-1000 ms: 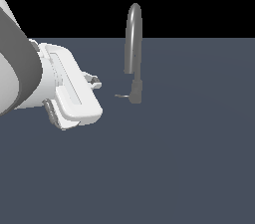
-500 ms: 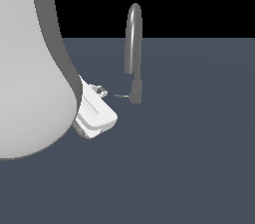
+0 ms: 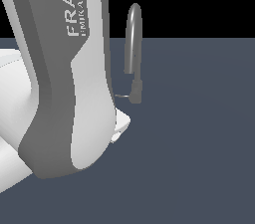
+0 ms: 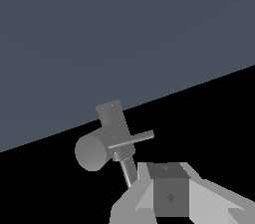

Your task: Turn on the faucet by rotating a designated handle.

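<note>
From my station the exterior view is mostly blocked by the robot arm [image 3: 64,78], whose white and grey casing fills that view's left half and carries part of the maker's lettering near the top. Past its edge I see the faucet [image 3: 133,44] standing on the dark blue-grey floor [image 3: 199,143], its narrow arched spout rising above the horizon line against the black background and its short, thicker base just beside the arm's outline. The handle [image 3: 122,96] shows as a thin grey lever sticking out from that base toward the exterior view's left, and its far end disappears behind the arm, so I cannot tell from here whether anything touches it. The wrist view gives me a closer look: the faucet's base appears as a stubby cylinder seen nearly end-on, with the handle a slim rod crossing in front of it and the thin spout pipe running from the base down the picture, behind the gripper. One grey finger [image 4: 170,195] of the gripper sits at the edge of that picture, close to the rod, with pale housing on either side of it. I see only that one finger clearly, and I cannot tell whether the pincer is spread or pressed together, nor whether it is in contact with the lever.
</note>
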Robot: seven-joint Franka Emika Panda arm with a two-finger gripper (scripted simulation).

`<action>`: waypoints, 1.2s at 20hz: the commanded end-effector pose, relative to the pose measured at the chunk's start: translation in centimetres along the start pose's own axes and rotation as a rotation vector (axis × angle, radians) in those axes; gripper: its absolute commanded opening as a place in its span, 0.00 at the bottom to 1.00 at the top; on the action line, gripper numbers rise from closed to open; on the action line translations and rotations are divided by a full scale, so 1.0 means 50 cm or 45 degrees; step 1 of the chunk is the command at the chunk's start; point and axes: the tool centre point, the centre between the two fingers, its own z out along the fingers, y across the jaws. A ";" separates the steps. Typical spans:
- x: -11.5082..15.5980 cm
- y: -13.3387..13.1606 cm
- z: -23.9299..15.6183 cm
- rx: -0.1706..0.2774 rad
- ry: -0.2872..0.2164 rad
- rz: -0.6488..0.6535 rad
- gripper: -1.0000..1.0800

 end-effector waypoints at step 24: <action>0.078 -0.057 0.118 -0.379 -0.062 -0.418 0.00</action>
